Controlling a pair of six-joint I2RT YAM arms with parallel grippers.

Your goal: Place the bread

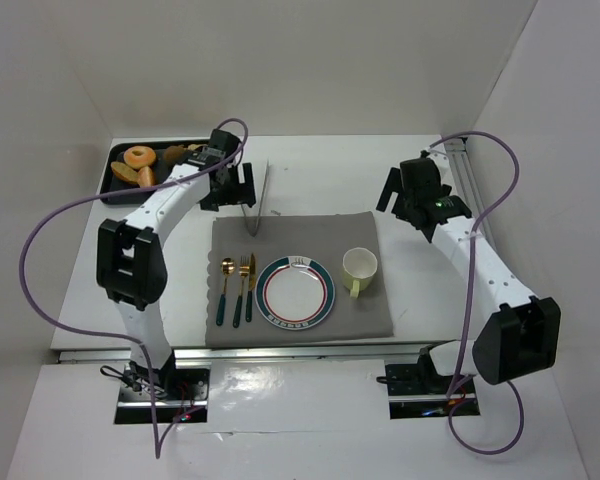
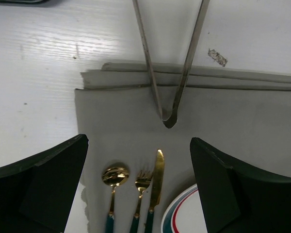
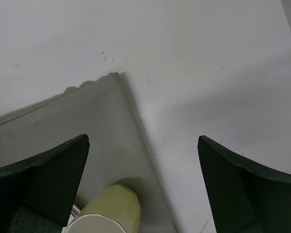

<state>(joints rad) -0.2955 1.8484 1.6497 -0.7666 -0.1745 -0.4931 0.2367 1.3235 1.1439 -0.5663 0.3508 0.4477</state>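
Under the left gripper (image 2: 138, 145) is the grey mat (image 2: 121, 131). Its jaws are wide apart and hold nothing. On the near side of the jaws lie the spoon (image 2: 114, 175), fork (image 2: 143, 180) and knife (image 2: 158, 174), and the plate (image 2: 182, 206) peeks in by the right finger.

Just past the jaws lie the tongs (image 2: 168, 123). Their joined end points back at the jaws, a bit toward the right finger. Their two long arms run straight away, over the mat's far edge.

Farther off, to the left of the jaws, is the tray (image 1: 113, 168). The bread (image 1: 146, 178) sits in it, next to the doughnut (image 1: 138, 156). So the bread is far and left of the jaws, well apart from them, while the tongs are straight ahead.

The right gripper (image 3: 141, 145) has its jaws apart too, with nothing in them. It hangs over the mat's far right corner, by the cup (image 3: 111, 208), a long way from the tray.

I think the left arm is the one for the bread, since it is much nearer. If it takes the tongs first, its fingers already stand on either side of their line.
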